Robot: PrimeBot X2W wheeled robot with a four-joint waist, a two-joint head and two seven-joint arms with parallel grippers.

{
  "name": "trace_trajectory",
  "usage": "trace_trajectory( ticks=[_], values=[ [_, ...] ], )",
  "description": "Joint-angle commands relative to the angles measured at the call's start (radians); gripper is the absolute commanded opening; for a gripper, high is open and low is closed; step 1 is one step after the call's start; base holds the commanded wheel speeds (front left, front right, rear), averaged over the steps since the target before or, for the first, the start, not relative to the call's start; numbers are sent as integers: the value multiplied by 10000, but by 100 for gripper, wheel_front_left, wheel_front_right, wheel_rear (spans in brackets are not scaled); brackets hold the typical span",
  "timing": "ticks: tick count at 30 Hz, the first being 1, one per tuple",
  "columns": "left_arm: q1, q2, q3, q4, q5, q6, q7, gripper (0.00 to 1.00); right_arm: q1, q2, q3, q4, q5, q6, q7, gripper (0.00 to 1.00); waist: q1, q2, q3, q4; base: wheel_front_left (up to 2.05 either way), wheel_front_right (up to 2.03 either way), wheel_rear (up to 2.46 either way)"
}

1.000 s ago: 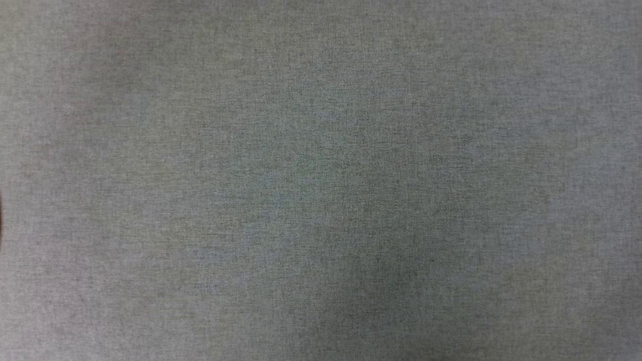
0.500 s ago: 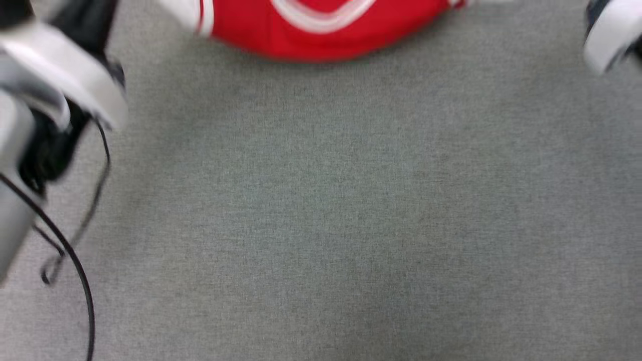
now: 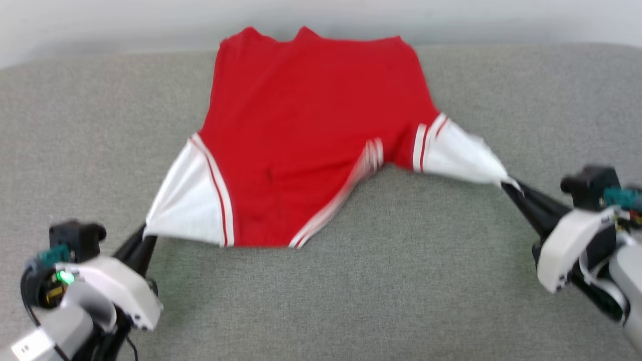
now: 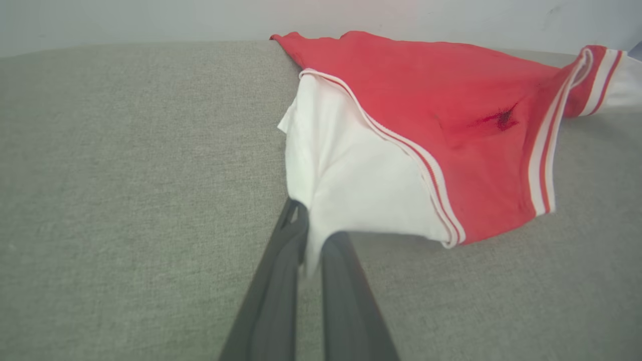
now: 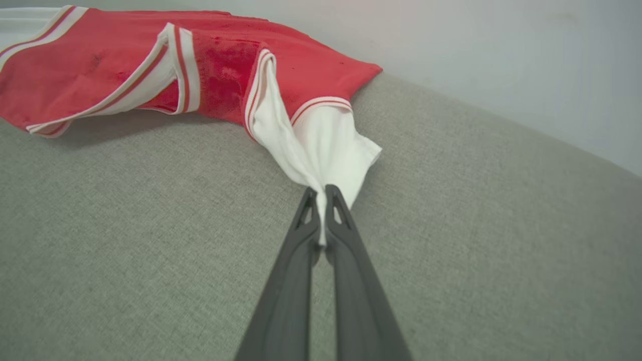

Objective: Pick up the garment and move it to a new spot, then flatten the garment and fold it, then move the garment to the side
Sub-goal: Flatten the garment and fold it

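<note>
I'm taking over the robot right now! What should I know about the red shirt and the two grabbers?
Grippers: the left gripper is shut on the jersey's near white sleeve; the right gripper is shut on the other sleeve, which is stretched taut.
Jersey: on the grey fabric surface, hem towards the wall, striped collar nearest the robot.
Done: both sleeves gripped, body mostly spread.
Left: smooth the bunched collar area, fold, move it aside.
</note>
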Motion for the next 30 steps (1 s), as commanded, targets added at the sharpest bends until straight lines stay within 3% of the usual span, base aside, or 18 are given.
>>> trace_trajectory(
  ticks=[1,16,19,28,30],
  values=[
    [329,-47,72,-7,-121,22,-88,0,362,28,-207,9,-15,-19,-62,0,3,0,-406,-34,0,0,0],
    [3913,20,909,-61,-422,363,-159,0,5420,559,-2933,-789,-516,-19,378,0,3,0,-1697,-124,0,0,0],
    [4464,-187,1036,-91,-518,372,-160,0,6288,771,-3655,-1045,-583,-20,616,0,3,0,-1773,-109,0,0,0],
    [5013,-546,1372,40,-272,294,-161,0,7955,1466,-5010,-1869,-922,-20,1449,0,3,0,-1852,-44,0,0,0],
    [4923,-603,1425,-2,-203,281,-161,0,7882,1636,-5319,-2092,-1037,-19,1503,46,3,0,-1851,-24,0,0,0]
  ],
)
